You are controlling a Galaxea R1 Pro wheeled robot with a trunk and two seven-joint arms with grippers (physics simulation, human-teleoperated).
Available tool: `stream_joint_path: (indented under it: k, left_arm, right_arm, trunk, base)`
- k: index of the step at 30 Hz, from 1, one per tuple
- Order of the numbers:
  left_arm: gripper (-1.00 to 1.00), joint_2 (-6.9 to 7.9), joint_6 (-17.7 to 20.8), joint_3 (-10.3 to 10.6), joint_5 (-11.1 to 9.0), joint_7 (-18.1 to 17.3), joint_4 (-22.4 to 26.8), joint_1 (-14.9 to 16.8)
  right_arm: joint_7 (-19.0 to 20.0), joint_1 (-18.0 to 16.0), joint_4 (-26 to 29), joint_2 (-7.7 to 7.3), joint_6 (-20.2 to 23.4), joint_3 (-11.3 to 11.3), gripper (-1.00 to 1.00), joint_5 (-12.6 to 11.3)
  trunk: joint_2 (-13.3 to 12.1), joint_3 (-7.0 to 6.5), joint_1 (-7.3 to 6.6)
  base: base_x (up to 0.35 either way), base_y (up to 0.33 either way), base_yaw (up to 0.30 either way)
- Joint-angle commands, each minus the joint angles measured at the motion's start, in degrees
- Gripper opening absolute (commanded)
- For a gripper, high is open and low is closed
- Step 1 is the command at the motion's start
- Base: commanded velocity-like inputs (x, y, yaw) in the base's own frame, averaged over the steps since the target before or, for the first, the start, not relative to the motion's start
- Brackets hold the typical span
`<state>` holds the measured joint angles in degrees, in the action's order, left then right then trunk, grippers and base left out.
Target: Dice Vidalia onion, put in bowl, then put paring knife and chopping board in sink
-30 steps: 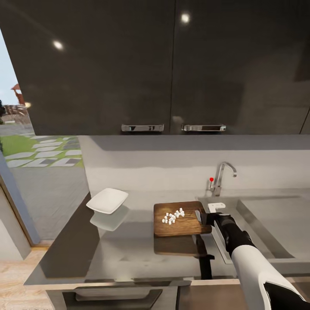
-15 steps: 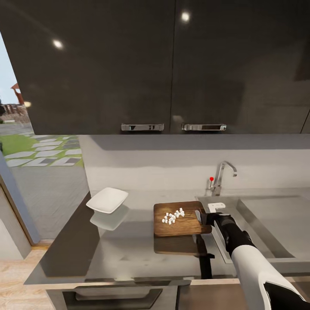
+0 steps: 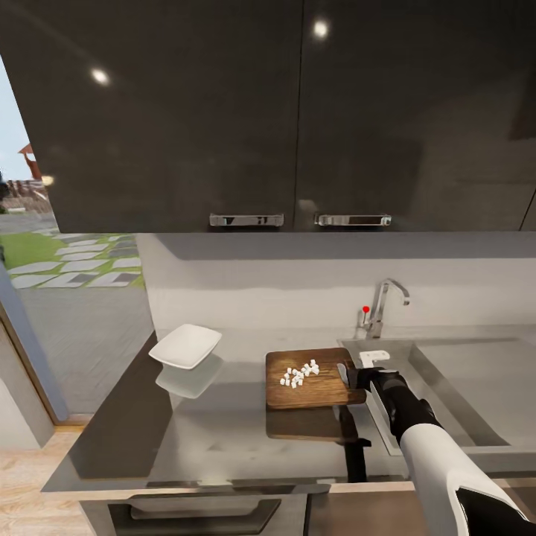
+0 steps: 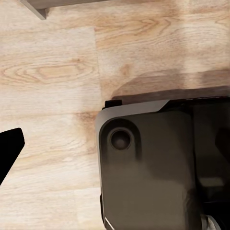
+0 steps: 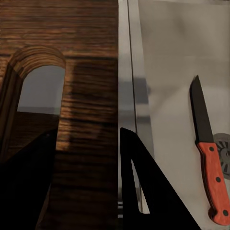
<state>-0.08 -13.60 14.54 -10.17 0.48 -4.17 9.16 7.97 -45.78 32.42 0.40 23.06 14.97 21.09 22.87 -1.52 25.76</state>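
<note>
Right gripper (image 5: 86, 179): the two dark fingers (image 5: 139, 191) straddle the handle end of the rectangular brown wooden chopping board (image 3: 314, 378), one on each side of its edge by the slot hole; jaws closed onto the board. The board lies on the long grey metallic countertop (image 3: 223, 424), its gripped end just beside the rectangular stainless-steel sink (image 3: 454, 387). Tiny white onion dice (image 3: 299, 374) sit in a cluster on the board, away from the sink. The red-handled, dark-bladed paring knife (image 5: 207, 153) lies flat in the sink near the drain. The small shallow white bowl (image 3: 185, 346) stands well apart from the board, on the side away from the sink. Left gripper (image 4: 9, 153): jaw state cannot be told; it hangs over the pale wooden floor (image 4: 52, 72).
</note>
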Motion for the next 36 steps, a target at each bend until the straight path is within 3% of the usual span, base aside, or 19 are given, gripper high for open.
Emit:
stream_joint_path:
  k: [1,15,36]
  left_arm:
    - [1.0,-0.02,-0.4,0.5,-0.4,0.0,-0.2,0.1]
    - [1.0,-0.01,-0.3,0.5,-0.5,0.0,-0.2,0.1]
    - [1.0,-0.01,-0.3,0.5,-0.5,0.0,-0.2,0.1]
  right_arm:
    - [0.5,0.0,0.1,0.04,0.2,0.3,-1.0,0.5]
    - [0.5,0.0,0.2,0.04,0.2,0.3,-1.0,0.5]
    - [0.5,0.0,0.2,0.04,0.5,0.3,-1.0,0.5]
  trunk:
    - [0.0,0.02,0.02]
    - [0.0,0.02,0.02]
    - [0.0,0.21,0.02]
  base:
    - [0.0,0.0,0.0]
    - [0.0,0.229,0.0]
    - [0.0,0.005,0.035]
